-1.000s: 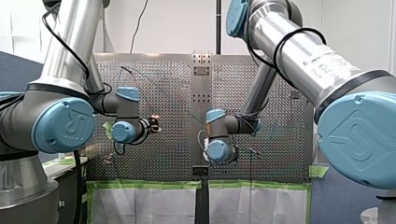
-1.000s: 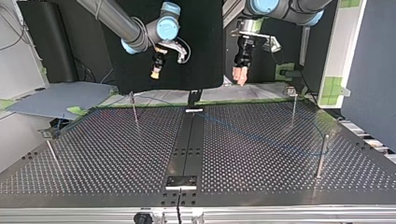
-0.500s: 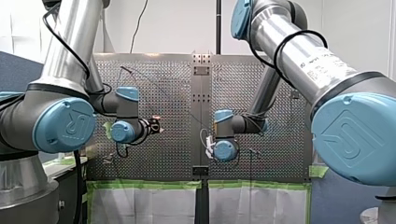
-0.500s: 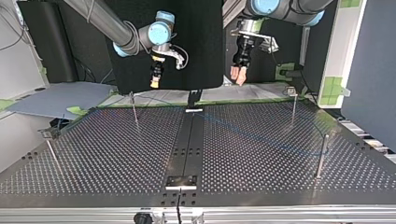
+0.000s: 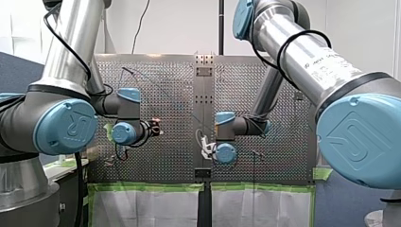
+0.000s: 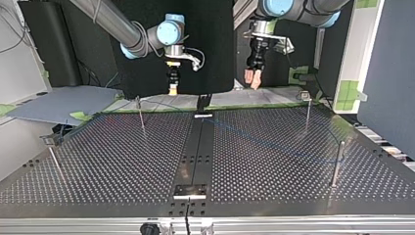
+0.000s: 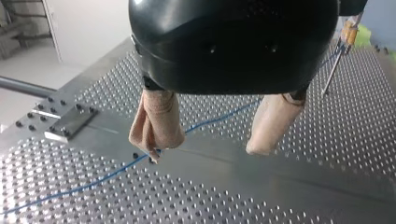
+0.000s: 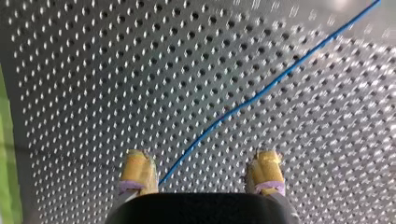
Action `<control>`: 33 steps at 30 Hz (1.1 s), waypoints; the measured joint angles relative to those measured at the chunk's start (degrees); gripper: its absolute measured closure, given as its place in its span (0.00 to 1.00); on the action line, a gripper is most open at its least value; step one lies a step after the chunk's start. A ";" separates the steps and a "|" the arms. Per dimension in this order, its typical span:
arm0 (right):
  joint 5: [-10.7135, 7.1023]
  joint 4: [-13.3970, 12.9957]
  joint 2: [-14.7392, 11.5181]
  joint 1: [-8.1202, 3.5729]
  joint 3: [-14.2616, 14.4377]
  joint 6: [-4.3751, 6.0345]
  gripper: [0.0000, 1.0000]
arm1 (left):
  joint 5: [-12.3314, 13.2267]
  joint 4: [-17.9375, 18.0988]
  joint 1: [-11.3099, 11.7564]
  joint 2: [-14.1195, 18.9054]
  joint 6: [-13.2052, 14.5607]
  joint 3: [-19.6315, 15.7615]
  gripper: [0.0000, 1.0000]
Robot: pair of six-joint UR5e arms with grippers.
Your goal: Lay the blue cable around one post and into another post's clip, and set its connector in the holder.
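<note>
Since half a second ago, my right gripper (image 6: pixel 172 89) has swung from the top view's left toward the middle and now hangs straight down over the far edge of the table (image 6: pixel 98 161), while my left gripper (image 6: pixel 253 78), further right, has barely shifted. On the right wrist camera I see its yellow pads (image 8: pixel 137 170), short and scuffed, standing wide apart and holding nothing. The blue cable (image 8: pixel 261 95), thin and smooth, lies flat on the table below the gap and slants away ahead of them. That table is dull metal punched with even rows of small round holes, with a smooth unpunched centre strip (image 6: pixel 195 152). In the top view the cable runs from that strip's far end toward a slim upright metal post (image 6: pixel 337 164) near the right edge. My left gripper's beige pads (image 7: pixel 159 121), soft-looking and rounded, are also spread wide and empty, and the cable passes on the table beneath one of them
</note>
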 joint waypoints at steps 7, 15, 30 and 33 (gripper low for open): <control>-3.47 -1.64 0.02 1.14 -0.03 0.39 0.01 | -3.84 -1.40 -0.09 -0.01 3.08 -0.01 0.00; -7.28 -2.44 0.04 2.77 -0.10 0.50 0.01 | -7.55 -1.18 -0.84 -1.48 6.75 -0.01 0.00; -15.15 -1.74 0.05 4.20 -1.44 0.58 0.01 | -15.11 5.34 -2.99 -8.84 11.54 0.32 0.00; -16.68 -1.58 0.05 4.27 -1.53 0.56 0.01 | -16.34 5.60 -3.04 -9.62 11.15 0.34 0.00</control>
